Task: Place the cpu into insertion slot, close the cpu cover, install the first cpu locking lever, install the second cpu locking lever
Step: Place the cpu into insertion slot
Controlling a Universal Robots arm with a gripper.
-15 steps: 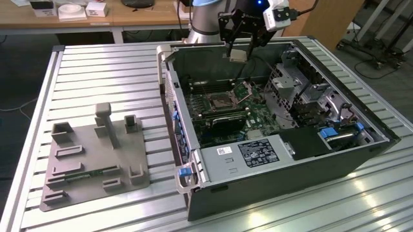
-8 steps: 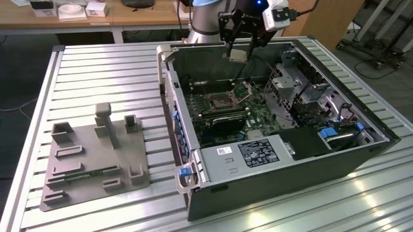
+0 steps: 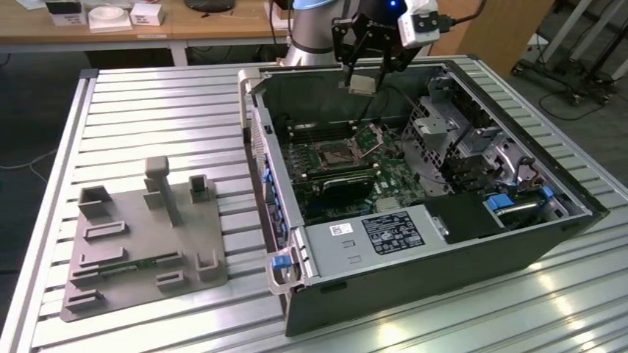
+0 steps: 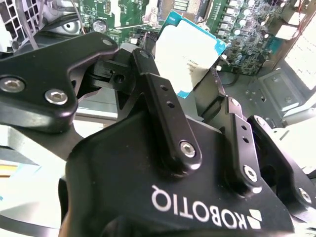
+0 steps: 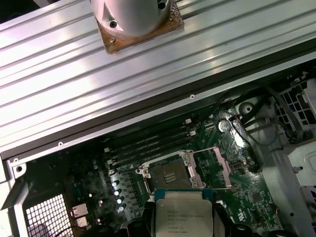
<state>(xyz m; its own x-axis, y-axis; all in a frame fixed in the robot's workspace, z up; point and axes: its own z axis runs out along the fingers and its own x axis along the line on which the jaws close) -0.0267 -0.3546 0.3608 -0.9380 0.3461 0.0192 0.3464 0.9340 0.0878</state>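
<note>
One cpu [image 4: 190,52]: flat square chip with a pale silvery-beige lid, fine print on its face and a thin blue-green border. It is clamped by two opposite edges in my tool [image 3: 364,79], whose black fingers [image 4: 165,106] are drawn in narrow upon it. It hangs in the air above the insertion slot [image 3: 339,156], well apart from it.

One insertion slot: square socket on the green board with a dark centre and silvery rim, lying uncovered.

One cpu cover [image 3: 371,135]: thin silvery frame with a cut-out middle. It is swung up and stands tilted at the slot's edge, on the exterior view's right of the slot.

Surroundings of the slot:
- Long black memory slots [image 5: 148,143] run just beside it.
- A metal drive cage [image 3: 461,140] stands near it on the exterior view's right.
- The computer case [image 3: 422,276] walls it in all round, open only from above.

One grey fixture [image 3: 137,243]: outside the case on the ribbed tabletop [image 3: 147,110], well apart from the slot on the exterior view's left.
</note>
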